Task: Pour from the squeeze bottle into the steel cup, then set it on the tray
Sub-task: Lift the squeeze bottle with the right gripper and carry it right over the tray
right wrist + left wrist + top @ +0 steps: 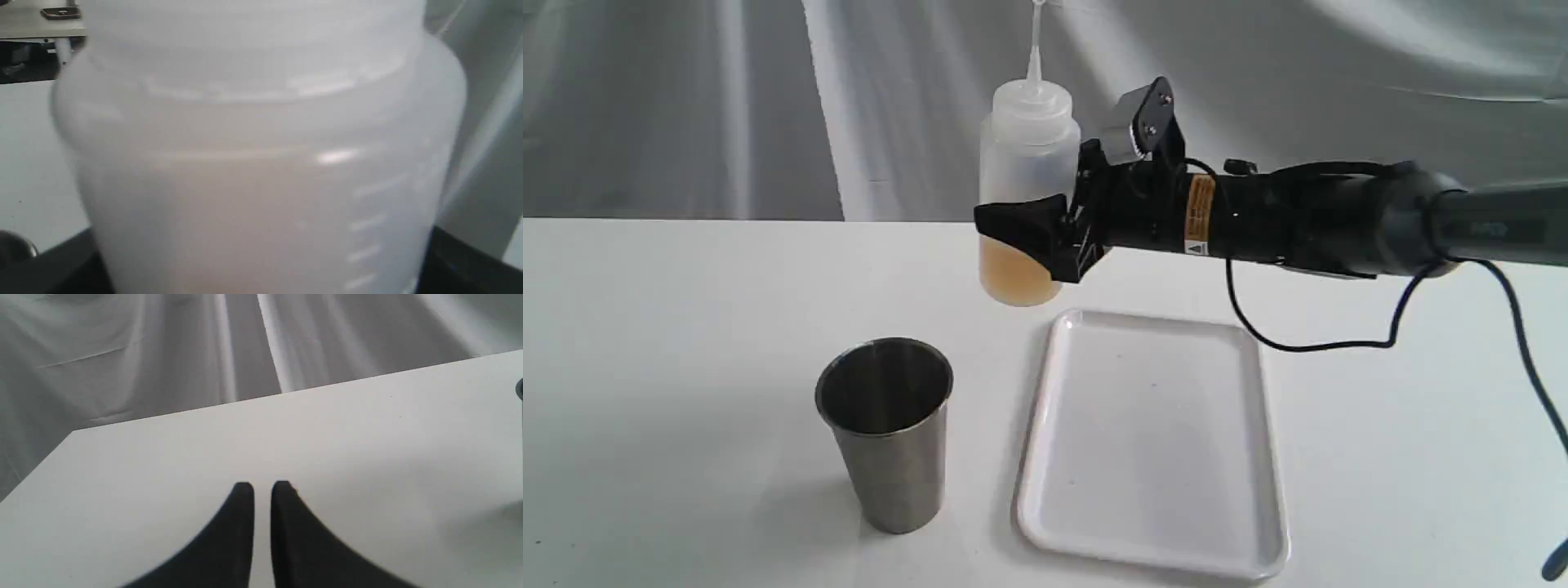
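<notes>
Only the left wrist view shows the left gripper (262, 489), its fingers nearly closed on nothing above the table (367, 457). From the side, the right gripper (1023, 233) is clamped around the middle of the upright bottle (1027, 155), just past the tray's (1152, 441) far edge. I count one bottle, one cup (885, 433) and one tray.

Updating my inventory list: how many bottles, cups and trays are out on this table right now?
bottle: 1
cup: 1
tray: 1
Total: 3
</notes>
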Action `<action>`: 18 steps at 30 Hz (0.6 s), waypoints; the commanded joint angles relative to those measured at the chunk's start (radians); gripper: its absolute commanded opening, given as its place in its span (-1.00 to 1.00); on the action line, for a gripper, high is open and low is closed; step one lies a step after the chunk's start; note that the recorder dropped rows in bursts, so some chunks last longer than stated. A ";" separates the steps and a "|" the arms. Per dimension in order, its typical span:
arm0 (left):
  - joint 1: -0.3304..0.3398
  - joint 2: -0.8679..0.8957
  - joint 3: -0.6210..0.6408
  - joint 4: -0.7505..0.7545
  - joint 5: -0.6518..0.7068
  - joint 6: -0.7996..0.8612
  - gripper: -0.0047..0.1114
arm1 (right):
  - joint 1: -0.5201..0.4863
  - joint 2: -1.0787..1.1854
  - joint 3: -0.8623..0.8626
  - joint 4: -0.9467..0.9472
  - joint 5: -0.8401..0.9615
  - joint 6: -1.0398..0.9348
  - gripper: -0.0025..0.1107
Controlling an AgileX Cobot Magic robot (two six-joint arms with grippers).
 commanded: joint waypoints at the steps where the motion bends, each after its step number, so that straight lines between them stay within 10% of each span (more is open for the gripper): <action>1: 0.002 -0.003 0.004 0.000 -0.012 -0.007 -0.78 | -0.025 -0.079 0.077 0.035 0.022 -0.052 -0.96; 18: 0.002 -0.003 0.004 0.000 -0.012 -0.005 -0.78 | -0.034 -0.487 0.676 0.389 0.070 -0.402 -0.96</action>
